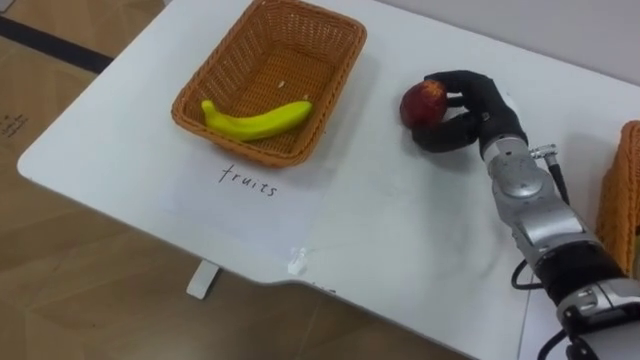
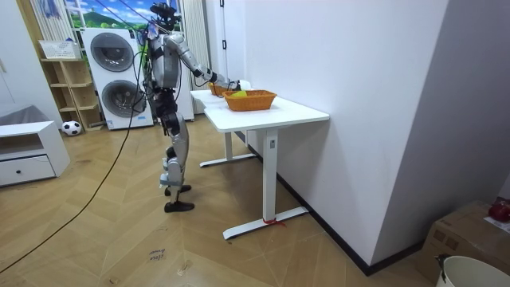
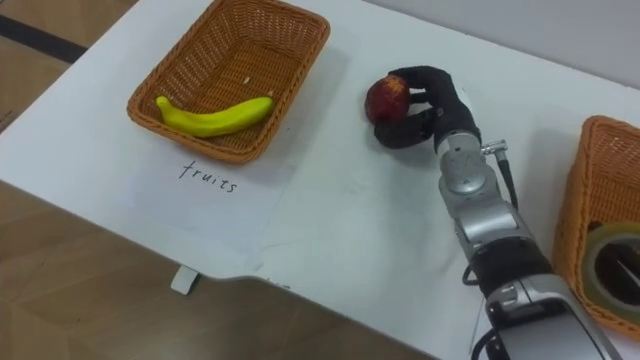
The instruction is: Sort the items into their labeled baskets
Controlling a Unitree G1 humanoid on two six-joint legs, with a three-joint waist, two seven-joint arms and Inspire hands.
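Seen from above, a white worktop (image 1: 330, 230) carries two woven orange baskets. The second basket (image 3: 590, 190) is cut off by the right edge. Inside it a roll of clear tape (image 3: 618, 268) shows only in part, and the rest of its contents is out of frame. The fruit basket (image 1: 335, 75) sits at the far left and shows whole. It holds one yellow banana (image 1: 258, 121), lying flat along its near side. A paper sheet with a handwritten label (image 3: 208, 176) lies on the worktop just in front of it.

Between the baskets is one red apple (image 1: 424, 103). The robot's right hand (image 1: 482, 106), black, is wrapped round it from the right, fingers over the top and thumb below. Whether the apple rests on the worktop or is raised just off it cannot be made out.

In the room view the robot stands at the worktop's long left side with one arm stretched over it. Two washing machines (image 2: 111, 68) stand behind it. Hand and apple are too small there to tell apart.
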